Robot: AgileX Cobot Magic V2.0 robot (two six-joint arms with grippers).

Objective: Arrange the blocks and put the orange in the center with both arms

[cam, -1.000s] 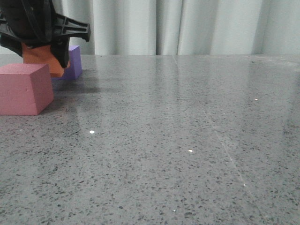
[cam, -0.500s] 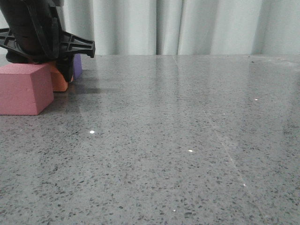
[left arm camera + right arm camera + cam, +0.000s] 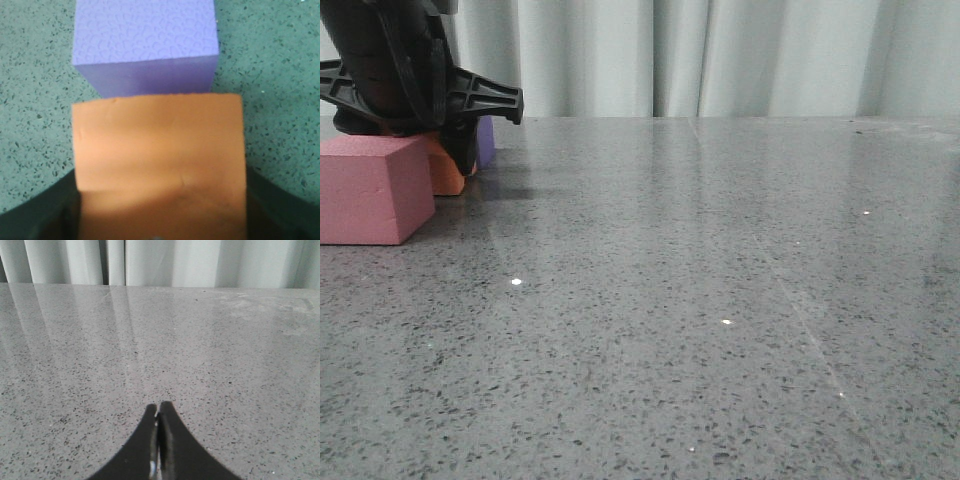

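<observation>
A: Front view?

B: Left black robot gripper with wing-like side pieces [image 3: 445, 140] is low at the far left of the speckled grey stone table [image 3: 700, 300]. The orange foam cube [image 3: 447, 170] sits under it, down at table level; whether it actually rests on the surface, can't tell. Dusty pink-red foam cube [image 3: 370, 190] is nearest the camera, just in front of the orange one. Purple foam cube [image 3: 486, 140] is behind the orange, only a sliver showing past the gripper. So the three run in a rough line going away from the camera, orange in the middle. Pleated pale curtain [image 3: 720, 55] behind the table.

A: Touching?

B: Pink-red overlaps orange from this angle; contact can't be confirmed.

A: Left wrist view?

B: Orange cube [image 3: 160, 165] fills the frame between the dark gripper body pieces on both sides. Fingertips are hidden by it, but the cube sits tight between them, so the left gripper reads as clamped on the orange cube. Purple cube [image 3: 145, 42], pebbled top, is right against the orange cube's far edge, roughly aligned. Pink-red one is out of frame.

A: Right wrist view?

B: Right gripper [image 3: 159, 422] has its fingers pressed together, nothing between them. It hangs over bare table.
</observation>
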